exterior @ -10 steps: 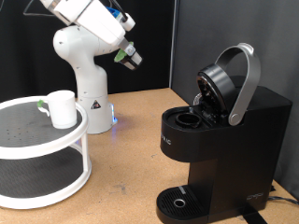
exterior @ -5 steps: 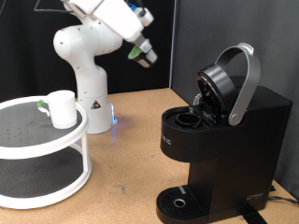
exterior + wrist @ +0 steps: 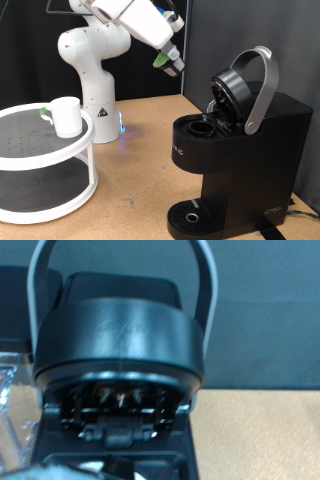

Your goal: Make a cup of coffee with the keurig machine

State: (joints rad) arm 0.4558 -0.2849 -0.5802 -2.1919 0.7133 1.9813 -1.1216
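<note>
One boxy matte black keurig machine (image 3: pixel 235 140) stands at the wooden bench's exterior-view right edge, its grey arched lid handle (image 3: pixel 262 88) raised. The gripper (image 3: pixel 170 62) hangs above, pinching a small green-topped pod (image 3: pixel 161 58). One plain white cylindrical cup (image 3: pixel 66 116) sits on the round white two-tier stand (image 3: pixel 45 165).

Brown tabletop (image 3: pixel 140 175), white two-tier round stand (image 3: pixel 45 170), robot base (image 3: pixel 98 110), black keurig machine (image 3: pixel 235 160)

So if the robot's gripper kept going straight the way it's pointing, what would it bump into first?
Probably the keurig machine. The gripper angles toward it, and the wrist view is filled with its raised lid over the open brew head. Depth is unclear, so that's a best guess.
</note>
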